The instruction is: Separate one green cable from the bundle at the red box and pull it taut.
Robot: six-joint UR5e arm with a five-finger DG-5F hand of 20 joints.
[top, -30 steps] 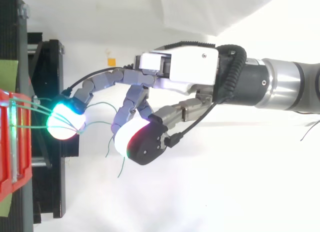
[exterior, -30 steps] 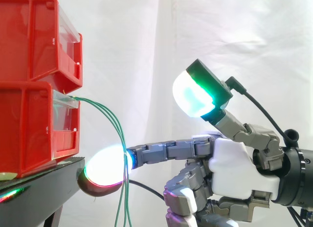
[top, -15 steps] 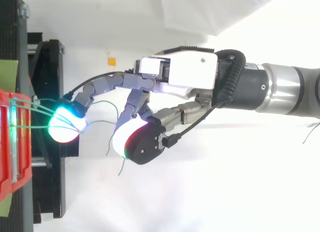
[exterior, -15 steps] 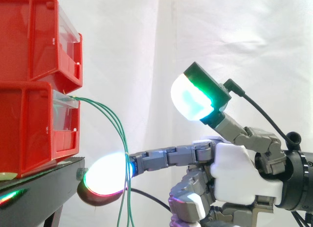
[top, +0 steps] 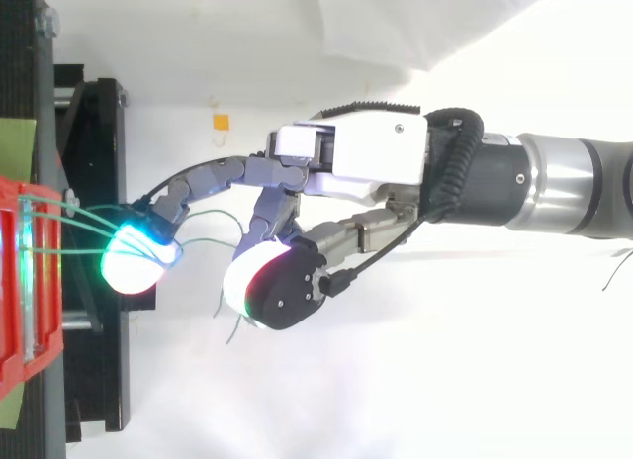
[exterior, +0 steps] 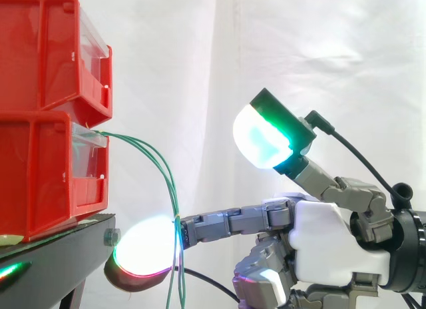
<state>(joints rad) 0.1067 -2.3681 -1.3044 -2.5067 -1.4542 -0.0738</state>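
Thin green cables [exterior: 163,168] come out of the lower red bin [exterior: 40,172] and hang down in front of the black stand [exterior: 60,256]. From above the cables [top: 84,222] fan out from the bin's edge toward the hand. My hand [exterior: 333,236] reaches in from the right with one finger stretched straight. Its glowing fingertip [exterior: 143,249] sits at the stand's edge, and the cables cross just behind that pad. The thumb pad [exterior: 263,139] is raised high, well apart from the cables. Nothing is pinched. The lower fingers are curled under the palm [top: 366,157].
A second red bin [exterior: 46,49] is stacked on the lower one. The loose cable ends [top: 232,325] dangle beneath the thumb pad [top: 252,286] in the top view. A white curtain hangs behind, and a small orange mark [top: 221,121] lies on the white floor.
The hand has sunk a little, and the straight finger's pad has slid lower along the hanging cables. The cables now bow slightly further out from the bin.
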